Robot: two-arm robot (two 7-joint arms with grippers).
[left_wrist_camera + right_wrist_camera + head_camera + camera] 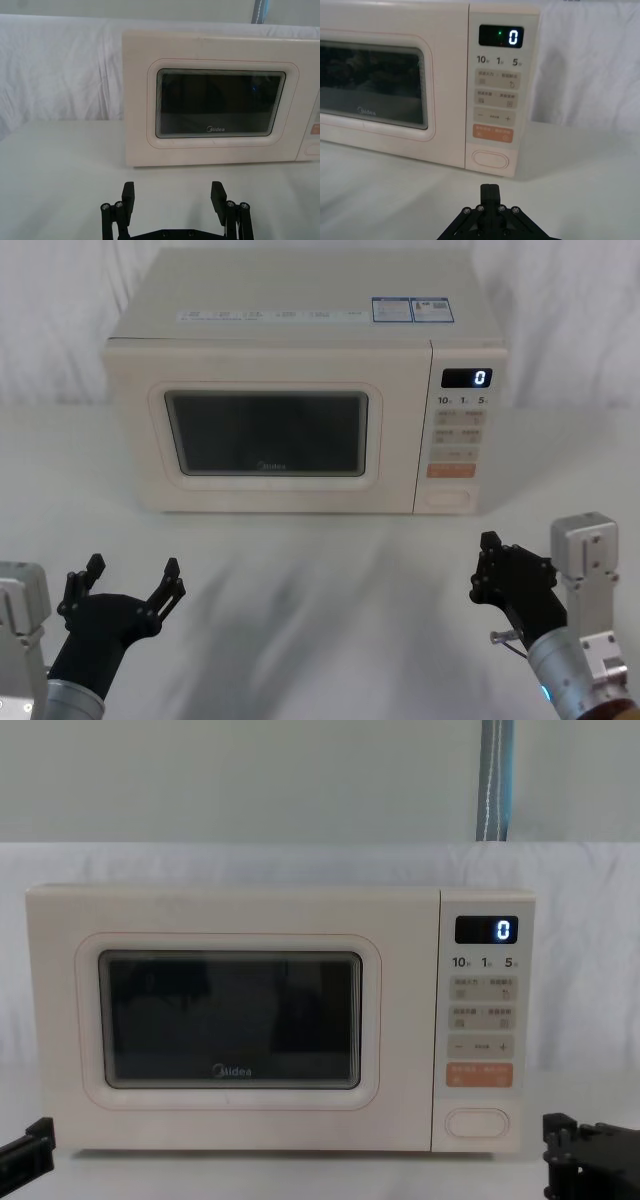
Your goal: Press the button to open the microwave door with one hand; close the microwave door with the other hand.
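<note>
The cream microwave (300, 300) stands at the back of the white table, its display showing 0. The microwave door (265, 430) (220, 100) (230, 1020) with its dark window sits flush and closed. The wide oval button (448, 499) (490, 160) (477, 1122) lies at the bottom of the control panel, under the orange key. My left gripper (133, 580) (173, 195) hovers open near the table's front left, facing the door. My right gripper (488, 545) (490, 190) is shut at the front right, pointing at the button from a short distance and touching nothing.
A white cloth covers the table (320, 560) and hangs behind the microwave. Bare cloth stretches between both grippers and the oven front. Small beige keys and the orange key (493, 133) sit above the button.
</note>
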